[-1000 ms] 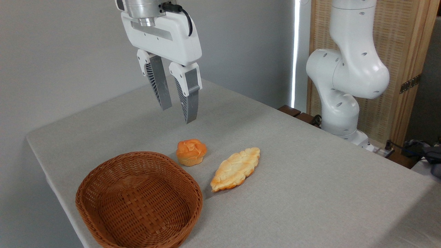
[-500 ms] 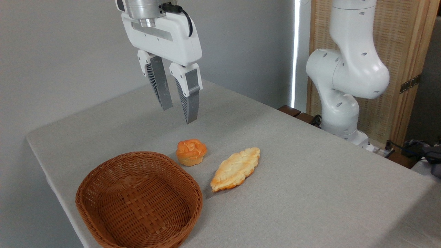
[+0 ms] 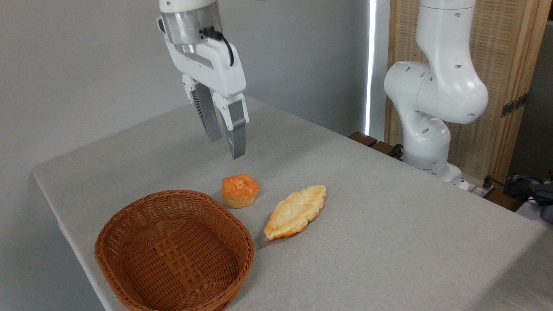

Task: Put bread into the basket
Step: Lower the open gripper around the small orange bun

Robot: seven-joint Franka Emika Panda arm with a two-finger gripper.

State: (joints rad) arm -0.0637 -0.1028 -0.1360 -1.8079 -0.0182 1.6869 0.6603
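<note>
The bread (image 3: pixel 239 190), a small round orange-golden bun with a knotted top, rests on the grey table just beyond the right end of the basket. The basket (image 3: pixel 129 268), oval brown wicker with low sides, sits near the table's front left corner and holds nothing. My gripper (image 3: pixel 226 147) hangs in the air above and slightly behind the bun, well clear of it. Its two grey fingers (image 3: pixel 236 129) point downward, open, with nothing between them.
A longer flat leaf-shaped pale golden pastry (image 3: pixel 295 211) lies to the right of the bun. The arm's white base (image 3: pixel 432 108) stands at the table's far right edge. The table's left edge (image 3: pixel 56 207) runs close to the basket.
The gripper has turned about its vertical axis and come down slightly toward the bun, so its fingers now appear closer together. Bun, pastry and basket have not moved.
</note>
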